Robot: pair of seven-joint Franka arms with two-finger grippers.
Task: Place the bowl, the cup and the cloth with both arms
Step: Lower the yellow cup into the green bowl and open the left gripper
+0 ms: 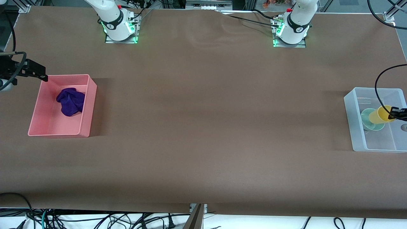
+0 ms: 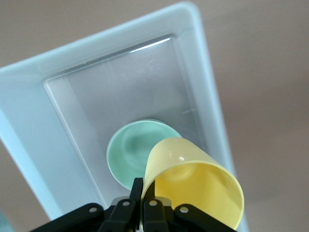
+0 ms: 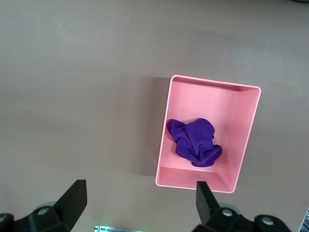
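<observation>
I am seeing a pink bin (image 1: 86,109) sitting toward the right arm's end — a clear bin (image 1: 352,121) sitting toward the left arm's — brown table covering (image 1: 216,127), cables (image 1: 95,221) trailing below.

- My left gripper (image 1: 397,113) runs off the front view's edge at the left arm's end of the table.
- My cup (image 1: 380,115) covers part of the bowl (image 1: 370,120).
- The clear bin (image 1: 356,127) is clipped there too.
- My right gripper (image 1: 38,73) shows only partly, its arm cut off.
</observation>
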